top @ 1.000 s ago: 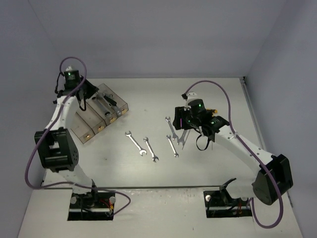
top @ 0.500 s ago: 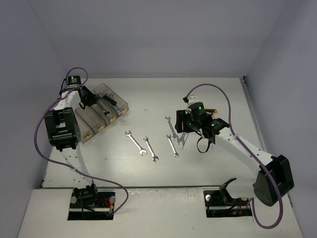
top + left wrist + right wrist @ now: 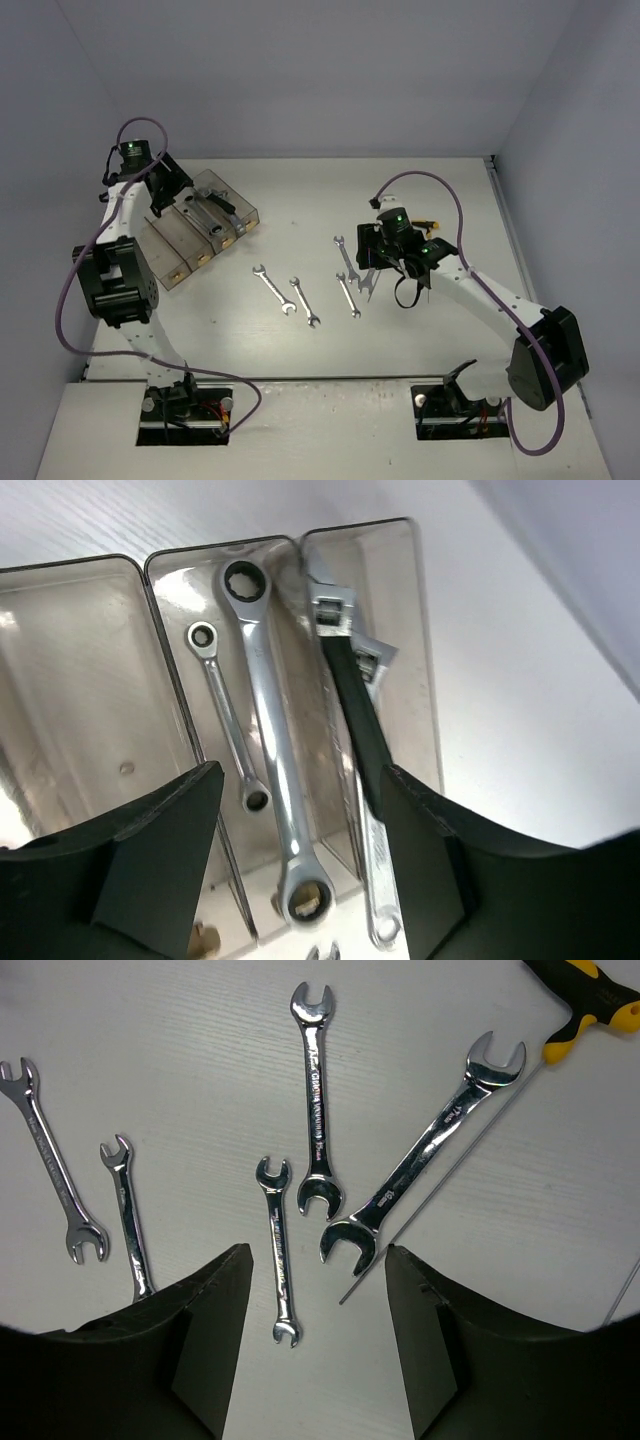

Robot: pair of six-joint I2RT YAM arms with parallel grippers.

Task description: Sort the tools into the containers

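Containers (image 3: 172, 262) of smoky clear plastic, four narrow bins joined in a row, sit on the far left of the pale table (image 3: 300, 200). In the overhead view their long axes slant from far-left to near-right. The left gripper (image 3: 165, 190) hangs directly above them, its black fingers (image 3: 165, 850) spread wide with nothing between. Under it, in the wrist view, one bin (image 3: 70, 680) looks bare. The next bin holds two polished ring wrenches (image 3: 262, 695) lying lengthwise, and the one beyond holds a black-handled adjustable wrench (image 3: 350, 690) crossing a slimmer steel wrench. Well apart on the right, the right gripper (image 3: 368, 262) hovers with parted jaws, holding nothing, over five shiny open-ended wrenches (image 3: 313, 1100) lying flat. They point roughly along its view, beside a yellow-and-black handled tool (image 3: 590, 990) with a thin shaft.
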